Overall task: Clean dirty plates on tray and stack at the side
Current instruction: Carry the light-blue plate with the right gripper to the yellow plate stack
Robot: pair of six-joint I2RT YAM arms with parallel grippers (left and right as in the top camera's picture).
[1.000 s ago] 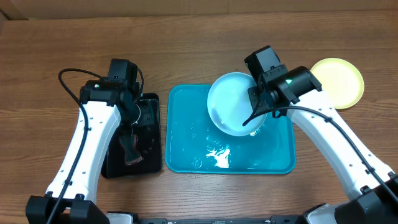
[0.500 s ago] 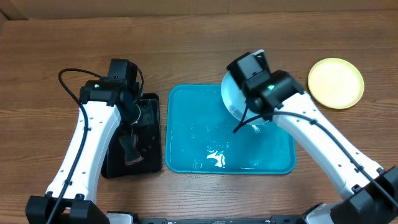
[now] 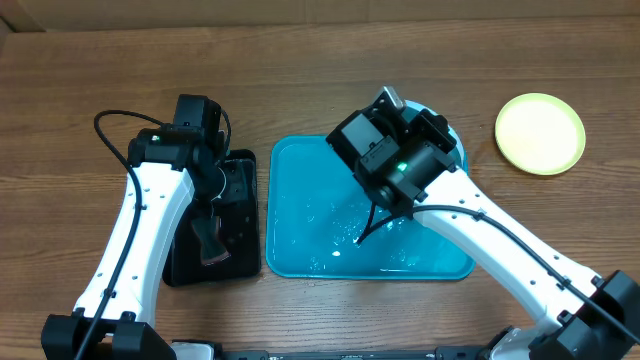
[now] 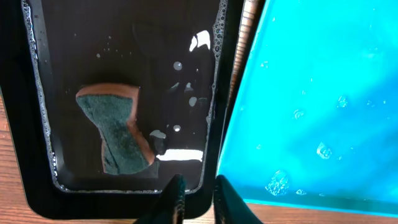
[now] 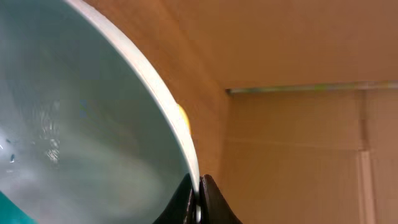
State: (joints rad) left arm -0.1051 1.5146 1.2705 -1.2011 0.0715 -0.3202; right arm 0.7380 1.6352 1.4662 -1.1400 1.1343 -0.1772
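Visitor: Blue plate (image 3: 452, 140) aloft over the far right corner of the tray (image 3: 300, 230). Which arm has it?

Technician: The right gripper (image 5: 198, 186). Its fingers are pressed together on the plate's thin rim. The plate hangs tilted, and from above it is mostly hidden under the arm.

Visitor: And the other arm?

Technician: The left gripper (image 4: 200, 202) hovers above the rim of the black tray (image 3: 245, 230), on the side nearest the big tray. Its fingers are slightly parted and hold nothing. The sponge (image 4: 115, 130) lies in the shallow water inside.

Visitor: Will that plate behave?

Technician: I'd judge it light and stiff, plastic by the look of it, so unlikely to break. It is wet, though, and the tray below shows suds and droplets, so I'd expect it to be slippery. Pinched at one spot on the rim, it could pivot or slide out. The rim is the only place to take it, and the grip should go as deep as the lip allows.

Visitor: Where would it go?

Technician: Probably onto the yellow plate (image 3: 540, 133). That one lies alone near the tabletop's far right corner, well apart from the tray.
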